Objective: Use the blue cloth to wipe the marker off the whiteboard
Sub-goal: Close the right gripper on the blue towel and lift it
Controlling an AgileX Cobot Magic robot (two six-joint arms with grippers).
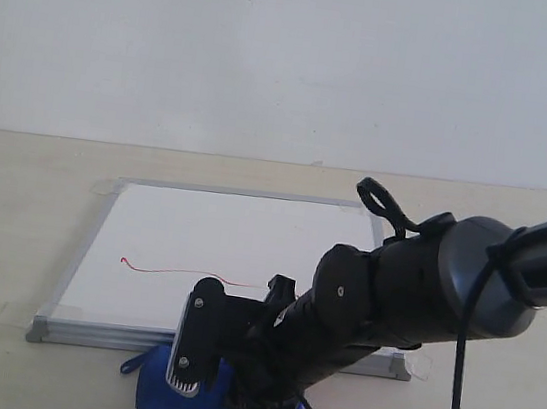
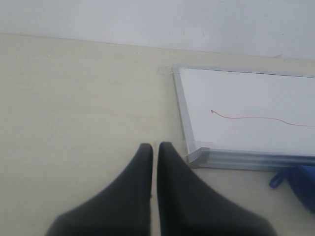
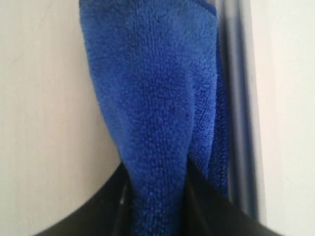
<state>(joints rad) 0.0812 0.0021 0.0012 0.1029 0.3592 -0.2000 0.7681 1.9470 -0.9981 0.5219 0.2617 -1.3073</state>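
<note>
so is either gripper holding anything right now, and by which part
The right gripper pinches the blue cloth by a bunched-up fold of its body; the left gripper is shut and holds nothing.

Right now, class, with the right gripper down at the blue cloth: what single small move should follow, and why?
Probably lift the blue cloth slightly and carry it over the frame onto the whiteboard. The right gripper looks pinched on the cloth, which lies on the table beside that near frame, and the red line is unwiped.
</note>
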